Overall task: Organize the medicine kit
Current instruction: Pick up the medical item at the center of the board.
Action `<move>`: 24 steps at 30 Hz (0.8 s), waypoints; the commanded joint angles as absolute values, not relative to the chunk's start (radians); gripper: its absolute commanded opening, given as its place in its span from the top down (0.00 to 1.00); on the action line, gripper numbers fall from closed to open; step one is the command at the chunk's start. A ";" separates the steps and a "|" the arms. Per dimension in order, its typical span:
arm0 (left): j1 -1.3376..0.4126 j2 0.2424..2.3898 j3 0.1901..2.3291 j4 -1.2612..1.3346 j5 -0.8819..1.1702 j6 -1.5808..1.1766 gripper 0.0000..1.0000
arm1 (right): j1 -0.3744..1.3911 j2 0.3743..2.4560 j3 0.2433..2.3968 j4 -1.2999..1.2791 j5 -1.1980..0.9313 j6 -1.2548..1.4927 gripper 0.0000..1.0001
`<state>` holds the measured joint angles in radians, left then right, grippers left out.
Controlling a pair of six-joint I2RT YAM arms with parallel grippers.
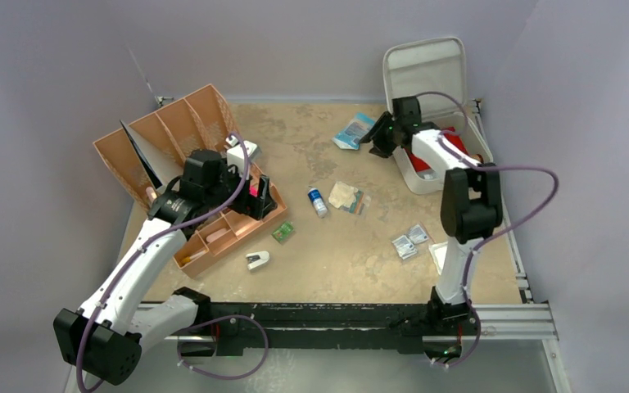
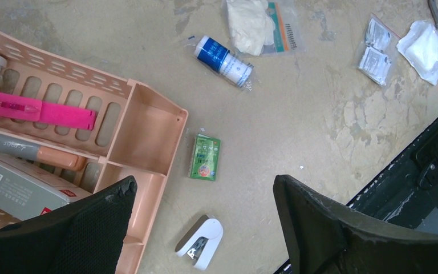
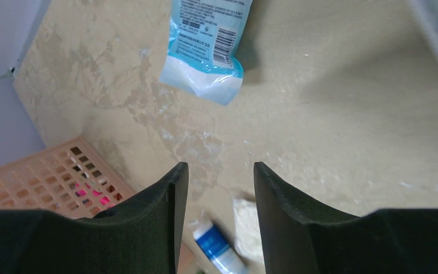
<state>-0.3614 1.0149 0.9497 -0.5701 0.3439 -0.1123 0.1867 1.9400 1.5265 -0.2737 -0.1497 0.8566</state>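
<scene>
The medicine kit point(image 1: 426, 182) is sitting at the far right corner of the table point(image 1: 328, 262), well apart from the left arm; its lid point(image 1: 424, 75) is standing open and leaning back toward the wall, and a red pouch point(image 1: 457, 143) is lying inside the base. Judging by its look, the case is going to handle as a stiff, light shell; the smooth white skin is likely to slip under hard fingers, and the hinged lid may swing if the base is nudged. The safest hold is probably the thin upright rim of the base or the free edge of the lid, pinched from above; a grip across the whole body is looking too broad for either claw.

The right claw point(image 3: 219, 171) is hovering just beside the kit's near-left side, its fingers standing narrowly apart with nothing between them; it is pointing down at bare table near a blue packet point(image 3: 208, 45). The left claw point(image 2: 203, 185) is gaping wide and carrying nothing, hanging over the corner of a tan tray point(image 2: 148, 131); a green packet point(image 2: 205, 157) and a small bottle point(image 2: 223, 60) are lying loose beyond it.

The table is showing a worn, mottled beige top, flat and matte, so small packets are likely to slide rather than lift cleanly; pale lilac walls point(image 1: 311, 41) are closing in behind and on both sides, leaving little room past the kit.
</scene>
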 commanded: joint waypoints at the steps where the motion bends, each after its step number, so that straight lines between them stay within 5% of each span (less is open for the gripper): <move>1: -0.368 0.996 0.947 -0.533 0.375 -0.121 0.11 | 0.247 2.023 1.585 -0.170 -0.104 1.005 0.52; 11: -0.371 0.957 0.915 -0.427 0.623 -0.130 0.11 | 0.302 2.124 1.606 -0.074 0.116 1.122 0.50; 24: -0.378 0.974 0.929 -0.460 0.559 -0.119 0.10 | 0.302 2.232 1.716 -0.121 0.155 1.164 0.48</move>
<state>-0.3744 0.9756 0.9268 -0.4873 0.5503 -0.1196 0.3016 2.2135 1.6585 -0.0937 0.1200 1.1347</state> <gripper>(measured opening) 0.900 0.518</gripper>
